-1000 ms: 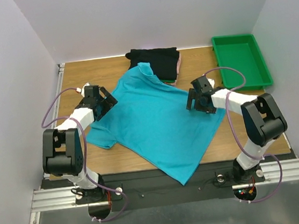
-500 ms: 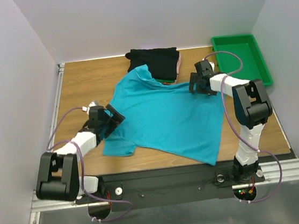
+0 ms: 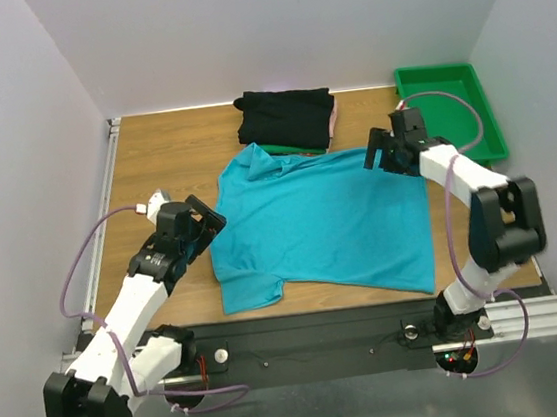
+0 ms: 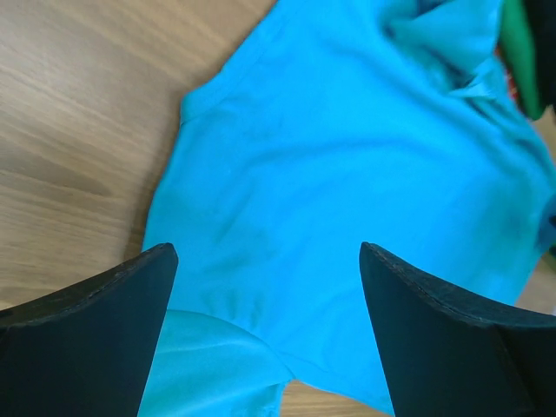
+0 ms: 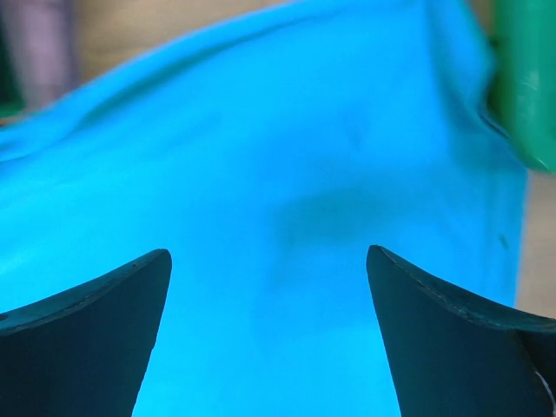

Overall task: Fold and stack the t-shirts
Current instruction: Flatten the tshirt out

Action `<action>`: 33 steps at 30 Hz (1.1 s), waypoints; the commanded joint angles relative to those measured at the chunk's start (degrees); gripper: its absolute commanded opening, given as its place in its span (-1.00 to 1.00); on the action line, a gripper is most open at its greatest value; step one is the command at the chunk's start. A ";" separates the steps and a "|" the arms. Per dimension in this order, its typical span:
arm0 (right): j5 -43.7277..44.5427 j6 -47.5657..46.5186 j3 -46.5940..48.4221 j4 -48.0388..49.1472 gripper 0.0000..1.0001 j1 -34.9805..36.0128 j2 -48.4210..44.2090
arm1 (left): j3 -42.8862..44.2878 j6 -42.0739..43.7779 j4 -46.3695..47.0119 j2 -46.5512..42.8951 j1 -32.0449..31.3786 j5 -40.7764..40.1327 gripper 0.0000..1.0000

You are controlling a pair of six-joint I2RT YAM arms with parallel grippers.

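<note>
Teal short-sleeved cloth t-shirt (image 3: pixel 321 226) lies spread across the wooden worktop (image 3: pixel 162 161), one sleeve by the folded black, green and pink stack (image 3: pixel 285 117). Our left gripper (image 3: pixel 203 227) at its sleeve and right gripper (image 3: pixel 385 151) at its far right corner both hang released.

The wooden table (image 3: pixel 151 152) bears a teal t-shirt (image 3: pixel 330 223), folded stack (image 3: pixel 285 117), green tray (image 3: pixel 448 109).

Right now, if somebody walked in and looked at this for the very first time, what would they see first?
The bright teal cloth t-shirt catches the eye first, spread almost flat across the middle of the wooden table. The left pincer is open at its left edge, and the right pincer is open at its far right corner. Behind it sit a stack of folded t-shirts, black on top, and a rigid green plastic tray, far right.
</note>
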 commanded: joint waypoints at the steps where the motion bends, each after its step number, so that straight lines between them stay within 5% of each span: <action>1: 1.18 9.00 -9.20 1.09 1.00 0.10 -15.78 | 0.14 -1.36 -11.38 -4.90 0.04 -1.80 0.97; 5: 1.89 17.20 -21.80 1.09 1.00 0.10 -33.16 | -6.10 -3.20 -11.84 -8.25 -2.23 5.67 0.97; 13: 4.95 26.08 -34.56 0.92 1.00 0.10 -49.46 | -9.54 -3.21 -10.69 -2.65 -6.54 11.75 0.97; 24: 3.56 26.09 -35.80 -0.31 1.00 0.10 -47.37 | -6.30 -1.89 -17.09 4.39 -13.14 14.04 0.98; 33: 2.41 21.35 -34.13 -0.31 1.00 0.10 -39.55 | 4.33 0.74 -26.33 8.52 -13.85 2.70 0.97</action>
